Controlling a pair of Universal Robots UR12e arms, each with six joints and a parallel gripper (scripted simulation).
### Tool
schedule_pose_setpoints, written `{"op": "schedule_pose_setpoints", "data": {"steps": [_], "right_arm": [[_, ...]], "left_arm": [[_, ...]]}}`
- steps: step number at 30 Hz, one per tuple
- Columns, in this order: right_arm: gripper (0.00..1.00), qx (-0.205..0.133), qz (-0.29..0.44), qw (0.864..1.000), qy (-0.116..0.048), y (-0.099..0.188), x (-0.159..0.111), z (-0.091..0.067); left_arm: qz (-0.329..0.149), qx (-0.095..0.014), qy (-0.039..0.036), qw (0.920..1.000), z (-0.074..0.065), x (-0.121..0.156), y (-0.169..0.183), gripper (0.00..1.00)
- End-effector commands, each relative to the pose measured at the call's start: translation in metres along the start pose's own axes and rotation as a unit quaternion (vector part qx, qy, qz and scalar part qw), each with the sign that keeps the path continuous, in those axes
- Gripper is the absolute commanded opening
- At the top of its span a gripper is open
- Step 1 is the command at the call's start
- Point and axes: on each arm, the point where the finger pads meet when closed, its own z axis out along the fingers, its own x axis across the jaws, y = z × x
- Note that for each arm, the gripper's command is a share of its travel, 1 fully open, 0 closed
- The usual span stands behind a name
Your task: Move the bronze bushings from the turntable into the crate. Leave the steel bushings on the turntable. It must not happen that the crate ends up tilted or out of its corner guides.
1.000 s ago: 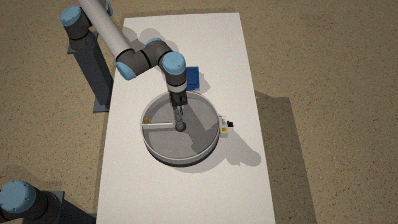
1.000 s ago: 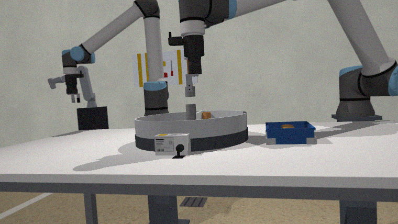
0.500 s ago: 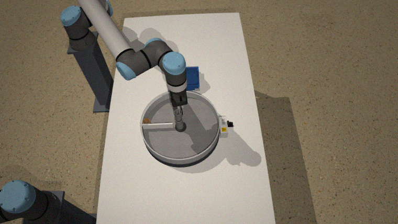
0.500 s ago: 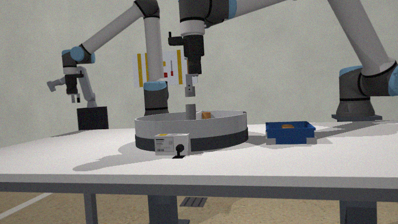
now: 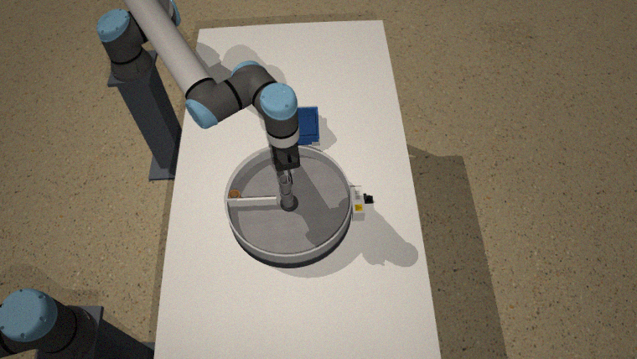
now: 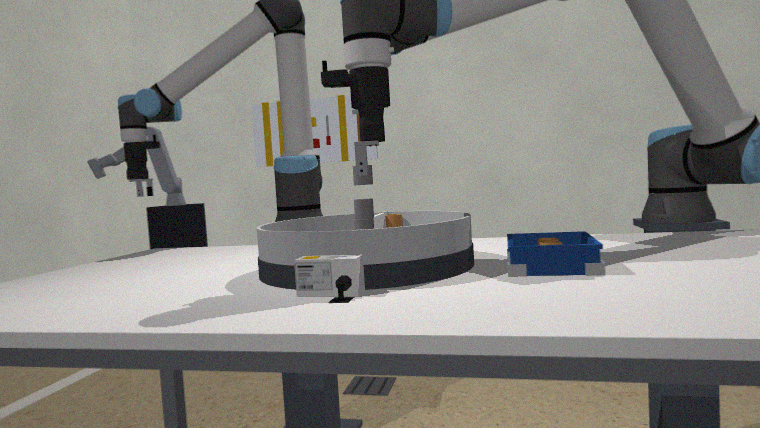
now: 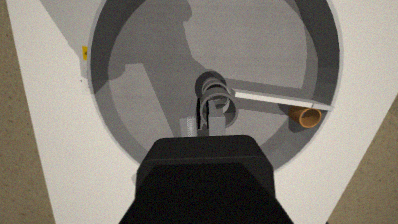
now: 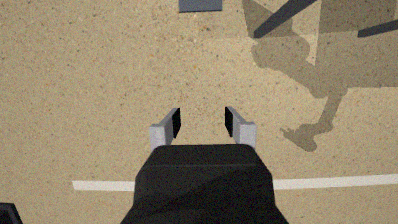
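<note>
Fingers of the left hand (image 5: 289, 174) (image 6: 363, 159) (image 7: 207, 117) were closed on a steel bushing (image 5: 284, 184) (image 6: 363, 178) (image 7: 233, 103), above the turntable (image 5: 289, 257) (image 6: 366, 247) (image 7: 327, 60), near its centre post (image 5: 286, 198) (image 6: 363, 212). Main risk, as I judged it: carrying steel to the crate (image 5: 308, 125) (image 6: 555, 258), or clipping the post if I swung low. A knock on the crate wall could lift it from its corner guides (image 6: 517, 270); it sat level. Bronze bushing (image 5: 234, 194) (image 6: 394, 220) (image 7: 309, 117) lay beside the divider (image 5: 254, 200) (image 7: 280, 99), near the rim, approach cramped; more bronze showed inside the crate. Carton (image 5: 358, 214) (image 6: 328, 276) stood beside the turntable. Right fingers (image 6: 143, 187): wide open, unladen.
</note>
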Motion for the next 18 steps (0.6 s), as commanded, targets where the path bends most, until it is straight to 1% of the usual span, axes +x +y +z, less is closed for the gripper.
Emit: {"op": "schedule_pose_setpoints", "data": {"steps": [1, 10, 18], "right_arm": [[1.0, 0.001, -0.001, 1.0, 0.0, 0.0002, 0.0006, 0.0003], [1.0, 0.001, -0.001, 1.0, 0.0, 0.0002, 0.0006, 0.0003], [1.0, 0.001, -0.001, 1.0, 0.0, 0.0002, 0.0006, 0.0003]], "left_arm": [[0.001, 0.003, -0.0006, 1.0, -0.0045, 0.0018, -0.0042, 0.0], [0.001, 0.002, -0.0003, 1.0, -0.0032, 0.0047, -0.0085, 0.0], [0.0, 0.004, -0.0009, 1.0, -0.0057, 0.0029, -0.0074, 0.0]]}}
